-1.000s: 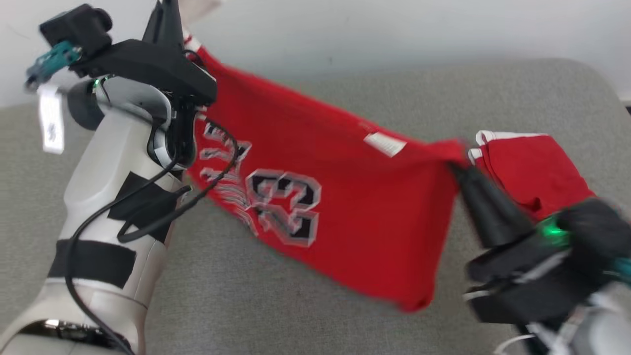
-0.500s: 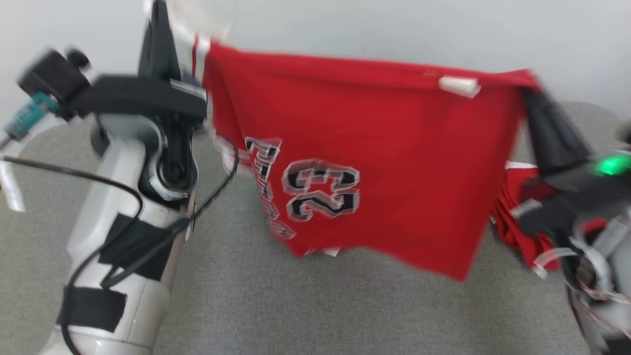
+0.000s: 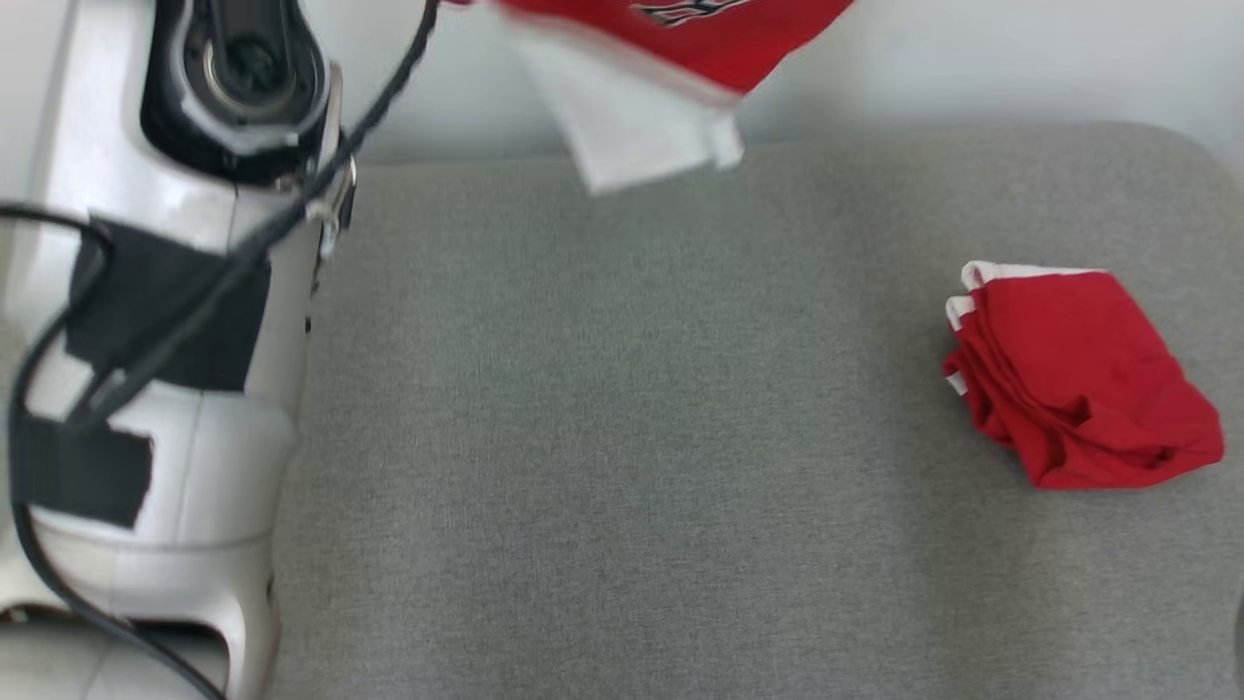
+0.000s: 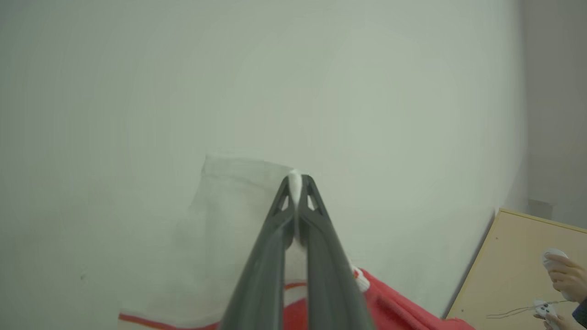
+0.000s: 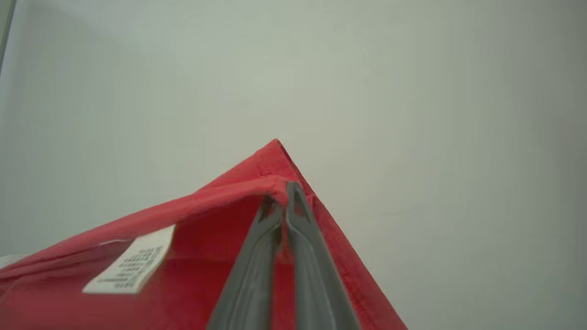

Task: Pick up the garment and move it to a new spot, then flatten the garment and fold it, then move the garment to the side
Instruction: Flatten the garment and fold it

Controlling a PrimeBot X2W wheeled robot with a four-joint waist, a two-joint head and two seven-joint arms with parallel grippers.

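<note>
The garment [image 3: 714,34], a red jersey with white trim, hangs high above the grey cushion; its lower edge and a white flap [image 3: 632,136] dangle at the top of the head view. In the left wrist view my left gripper [image 4: 296,183] is shut on the white fabric [image 4: 229,220] of the garment, with red cloth [image 4: 399,309] below it. In the right wrist view my right gripper [image 5: 284,192] is shut on a red corner of the garment [image 5: 183,238], near its white label [image 5: 133,263]. My left forearm [image 3: 165,292] rises along the left side of the head view.
A second red garment [image 3: 1074,379] lies folded on the right of the grey cushion [image 3: 632,437]. A pale wall stands behind. In the left wrist view a person's hands [image 4: 562,270] hold a controller beside a wooden board [image 4: 509,266].
Both arms have gone up with the garment stretched between them, so most of the jersey and both grippers have left the top of the head view. The folded garment has stayed put.
</note>
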